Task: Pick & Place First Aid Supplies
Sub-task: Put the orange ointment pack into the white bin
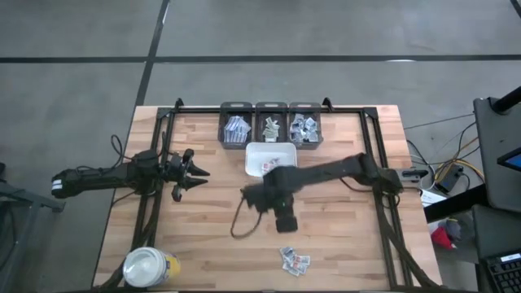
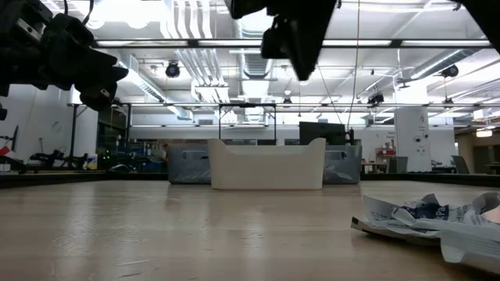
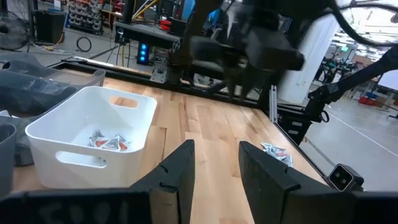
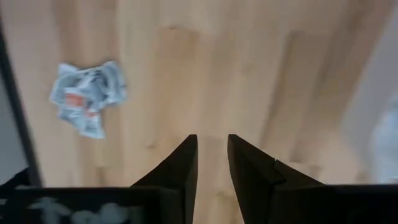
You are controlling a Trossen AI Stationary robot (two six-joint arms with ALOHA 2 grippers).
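no legible text, packets (image 4: 87, 96) show only blurred red and grey print, nothing readable

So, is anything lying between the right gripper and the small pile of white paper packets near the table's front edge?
No. The right wrist view shows only bare wood between the right gripper and the white paper packets; the high view agrees.

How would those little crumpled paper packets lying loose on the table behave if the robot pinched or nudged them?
The packets look thin, flat and creased, so they would probably bend rather than stay stiff. They seem light for their size and might slide across the smooth wooden table if pushed. Lying heaped together, several may lift at once.
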